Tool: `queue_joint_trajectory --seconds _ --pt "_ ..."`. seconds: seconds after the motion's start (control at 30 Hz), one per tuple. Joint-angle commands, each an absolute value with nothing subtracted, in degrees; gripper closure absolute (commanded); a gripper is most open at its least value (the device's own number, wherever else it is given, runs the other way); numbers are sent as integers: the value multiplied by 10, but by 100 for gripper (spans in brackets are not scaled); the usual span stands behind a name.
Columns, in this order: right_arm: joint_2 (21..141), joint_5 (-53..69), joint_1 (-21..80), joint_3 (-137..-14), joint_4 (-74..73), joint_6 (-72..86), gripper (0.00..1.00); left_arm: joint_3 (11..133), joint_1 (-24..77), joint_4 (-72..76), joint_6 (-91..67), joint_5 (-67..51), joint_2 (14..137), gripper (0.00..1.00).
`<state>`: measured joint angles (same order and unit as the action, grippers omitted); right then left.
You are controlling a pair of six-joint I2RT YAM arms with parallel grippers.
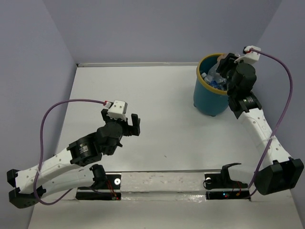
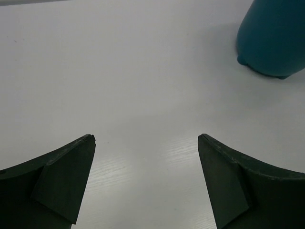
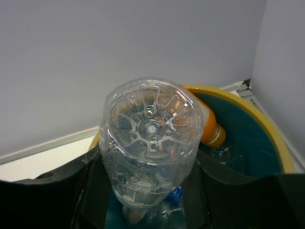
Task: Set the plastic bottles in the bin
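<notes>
The right end effector [image 3: 150, 191] pinches a clear bottle [image 3: 150, 138] directly over the bin [image 3: 267, 129]. The bottle's long axis points neck-down into the bin. A straight-down release should suffice. The left end effector [image 2: 145, 137] is spread over the counter [image 2: 143, 71], well apart from the bin.

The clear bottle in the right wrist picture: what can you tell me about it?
The clear bottle is see-through, crinkled plastic. It points mouth down, its petal-shaped base facing the camera; the cap end is hidden. The right gripper clamps its sides, holding it over the bin with the yellow rim. An orange bottle lies in the bin just behind it; whether they touch cannot be told.
</notes>
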<state>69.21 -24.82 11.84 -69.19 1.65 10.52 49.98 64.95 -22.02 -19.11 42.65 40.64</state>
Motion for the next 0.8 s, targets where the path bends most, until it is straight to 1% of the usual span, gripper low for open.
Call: queue_joint_trajectory --seconds 0.0,0.07,0.1,0.17,0.2,0.27,0.3,0.33,0.4,0.67,0.77 --pt "692 -156 51 -670 20 212 80 476 631 -184 -171 433 401 1" --pt "693 -131 34 -660 24 239 80 471 630 -185 -169 429 401 1" --pt "693 -131 23 -658 23 252 74 468 630 -185 -169 426 401 1" --pt "692 -153 15 -652 21 254 54 465 630 -185 -169 423 398 1" --pt "693 -157 3 -651 14 252 36 464 630 -183 -170 417 398 1" --pt "707 -131 -14 -660 2 255 22 463 629 -180 -169 410 396 1" --pt "713 -112 -21 -666 -24 257 9 463 628 -179 -169 409 398 1" --pt "718 -112 -21 -672 -32 256 5 463 628 -179 -170 409 398 1" --pt "725 -111 -21 -700 -60 244 1 464 626 -180 -170 409 398 1" --pt "673 -171 -21 -761 -63 182 0 475 614 -183 -176 417 396 1" --pt "650 -181 -21 -757 -62 177 0 476 593 -171 -176 403 385 1"
